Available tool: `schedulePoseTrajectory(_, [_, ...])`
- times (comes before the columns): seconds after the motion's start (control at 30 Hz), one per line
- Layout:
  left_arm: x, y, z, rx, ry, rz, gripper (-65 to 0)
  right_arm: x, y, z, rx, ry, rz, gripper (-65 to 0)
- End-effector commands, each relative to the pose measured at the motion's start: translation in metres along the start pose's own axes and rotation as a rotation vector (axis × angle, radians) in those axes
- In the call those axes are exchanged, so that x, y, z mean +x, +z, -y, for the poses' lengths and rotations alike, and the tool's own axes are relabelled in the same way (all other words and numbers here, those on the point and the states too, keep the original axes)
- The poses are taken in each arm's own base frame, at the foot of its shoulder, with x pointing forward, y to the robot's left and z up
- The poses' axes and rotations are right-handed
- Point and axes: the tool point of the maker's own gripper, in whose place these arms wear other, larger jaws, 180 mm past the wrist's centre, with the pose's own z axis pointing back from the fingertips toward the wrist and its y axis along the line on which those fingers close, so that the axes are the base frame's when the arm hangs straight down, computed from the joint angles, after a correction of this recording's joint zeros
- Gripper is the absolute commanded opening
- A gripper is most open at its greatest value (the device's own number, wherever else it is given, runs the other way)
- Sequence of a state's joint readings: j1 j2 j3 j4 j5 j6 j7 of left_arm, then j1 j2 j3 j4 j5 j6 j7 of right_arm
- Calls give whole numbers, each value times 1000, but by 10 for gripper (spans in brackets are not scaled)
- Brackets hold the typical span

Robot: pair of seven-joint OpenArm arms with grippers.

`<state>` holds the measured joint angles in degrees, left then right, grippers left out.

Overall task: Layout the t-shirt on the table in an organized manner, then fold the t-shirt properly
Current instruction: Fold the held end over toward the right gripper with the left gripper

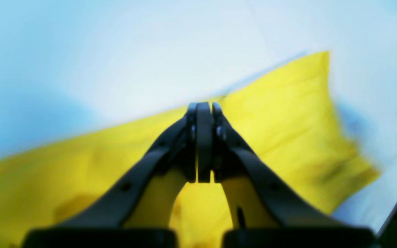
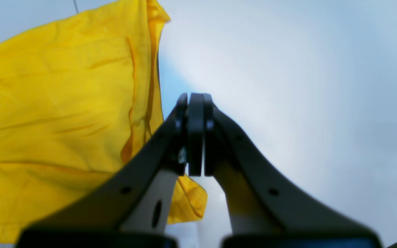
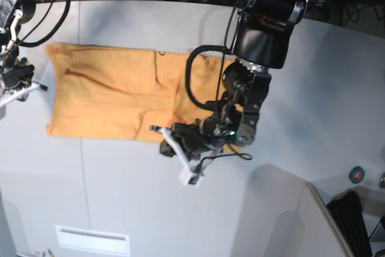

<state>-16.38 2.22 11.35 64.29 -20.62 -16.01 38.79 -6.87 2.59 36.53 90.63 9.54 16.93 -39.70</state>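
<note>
Orange t-shirt (image 3: 114, 97), folded, creased

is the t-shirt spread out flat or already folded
Folded at least partly: in the base view the t-shirt lies flat on the table as a long rectangle with straight edges, no sleeves sticking out, and a layer edge across it.

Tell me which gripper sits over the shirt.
The left gripper: its shut tips hang above the t-shirt near the long edge. The right gripper, also shut, is beside the shirt's end, over bare table.
</note>
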Motion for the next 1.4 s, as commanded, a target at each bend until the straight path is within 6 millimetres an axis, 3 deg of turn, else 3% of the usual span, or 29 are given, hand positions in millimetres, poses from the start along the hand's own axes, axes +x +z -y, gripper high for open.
schedulePoseTrajectory(0.0, [1,3,-8,22,-9,1,-650,16,3,3,-5,6,50,-650])
schedulePoseTrajectory(0.17, [-18,-3,-15,31,19,-50,-650,20,2,-2,6,6,59,-650])
schedulePoseTrajectory(0.23, [-12,-9,-17,32,28,-47,-650,24,1,-4,9,3,63,-650])
schedulePoseTrajectory(0.47, [-15,-48,1,-3,110,-79,-650,23,1,-4,9,3,61,-650])
schedulePoseTrajectory(0.6, [-4,-40,5,-12,93,-25,-650,21,2,0,2,-1,60,-650])
schedulePoseTrajectory(0.67, [1,-23,-8,13,63,27,-650,21,2,0,2,-1,61,-650])
schedulePoseTrajectory(0.83, [-30,15,-13,36,1,-28,-650,20,2,-1,4,2,56,-650])
schedulePoseTrajectory(1.03, [-81,59,-11,56,-54,-99,-650,19,2,-3,7,4,54,-650])
schedulePoseTrajectory(1.2, [-109,58,-13,56,-29,-170,-650,20,0,-12,23,-12,62,-650])
schedulePoseTrajectory(1.37, [-149,42,17,-22,-87,-291,-650,22,-1,-15,29,-18,66,-650])
